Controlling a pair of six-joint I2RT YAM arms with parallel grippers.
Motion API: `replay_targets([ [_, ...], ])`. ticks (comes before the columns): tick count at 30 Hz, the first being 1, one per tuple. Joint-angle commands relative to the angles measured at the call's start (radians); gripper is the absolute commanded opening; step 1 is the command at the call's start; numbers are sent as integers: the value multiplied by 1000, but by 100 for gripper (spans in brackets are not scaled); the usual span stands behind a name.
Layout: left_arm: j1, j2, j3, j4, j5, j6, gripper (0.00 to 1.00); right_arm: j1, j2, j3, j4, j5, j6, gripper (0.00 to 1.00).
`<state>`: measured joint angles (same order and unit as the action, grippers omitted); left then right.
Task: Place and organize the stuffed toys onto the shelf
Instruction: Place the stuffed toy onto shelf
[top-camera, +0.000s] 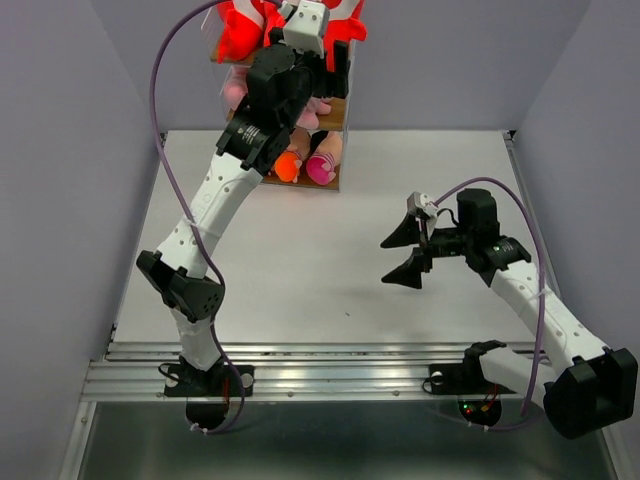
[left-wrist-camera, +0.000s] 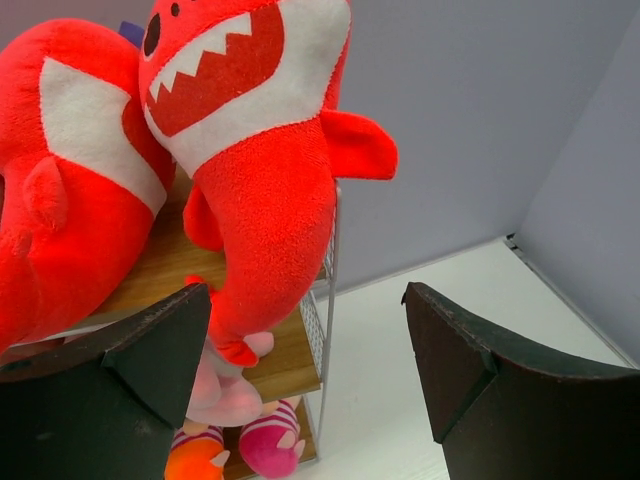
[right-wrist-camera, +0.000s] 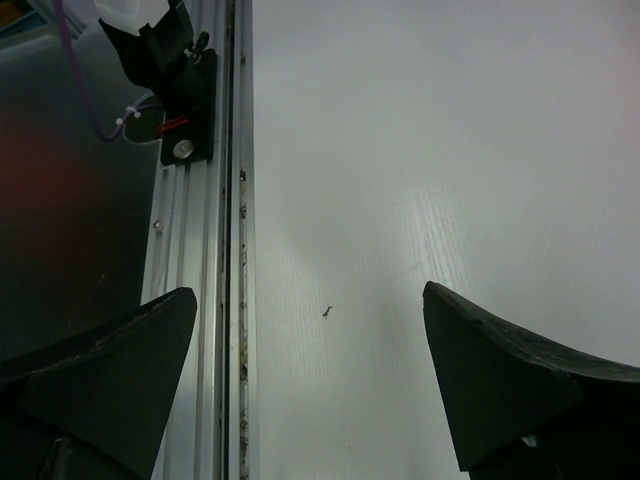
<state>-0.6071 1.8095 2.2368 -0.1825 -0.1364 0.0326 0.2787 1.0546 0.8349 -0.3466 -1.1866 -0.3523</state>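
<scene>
Left fingers apart beside red toothy shark

Red sharks crowd the shelf top; the table before it lies open.

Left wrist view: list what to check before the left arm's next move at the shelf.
1. Left gripper open and empty: ok.
2. Right gripper open, empty, over the table, away from the shelf: ok.
3. Front shark fully resting on the top board: not ok, its tail hangs past the board's edge.
4. Left gripper's fingers clear of that shark: cannot tell, one finger sits right by the tail.
5. Every toy shelved: cannot tell, the left arm hides most of the shelf from above.
</scene>
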Motion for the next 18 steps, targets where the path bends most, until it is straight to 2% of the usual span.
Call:
replay_targets([
  [1,-3,-10,73,63,-37,36,89,-7,-21,-3,51,-21,-10,100],
  [13,-2,24,78,72,-43,72,89,-7,-18,-2,51,5,-13,100],
  [18,18,-22,107,74,-25,-3,91,-7,-21,-2,49,7,-14,100],
])
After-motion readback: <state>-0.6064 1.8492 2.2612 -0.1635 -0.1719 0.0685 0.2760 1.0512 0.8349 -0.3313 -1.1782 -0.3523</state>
